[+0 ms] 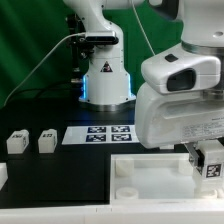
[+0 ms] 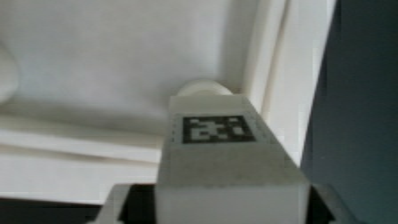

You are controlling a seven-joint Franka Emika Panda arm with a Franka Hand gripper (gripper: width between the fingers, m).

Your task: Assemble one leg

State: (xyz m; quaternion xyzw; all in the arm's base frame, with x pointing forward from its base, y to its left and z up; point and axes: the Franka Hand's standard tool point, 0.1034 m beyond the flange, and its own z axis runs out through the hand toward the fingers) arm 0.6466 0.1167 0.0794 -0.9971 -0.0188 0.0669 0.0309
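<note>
Nearby: white tray [image 1: 130, 182] beneath, marker board [image 1: 100, 133], two loose legs [image 1: 16, 142] well apart | leg [image 2: 222, 150]: white square post, black-and-white tag | gripper [image 2: 222, 205] clamped on leg

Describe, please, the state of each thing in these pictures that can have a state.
Tool: shut on the leg.
Leg: held by the tool over the white tray; whether they touch cannot be told.
White tray: flat on the table, not held.
Loose leg: free on the table.
Second loose leg: free, apart from the first.
Marker board: flat on the table.
</note>
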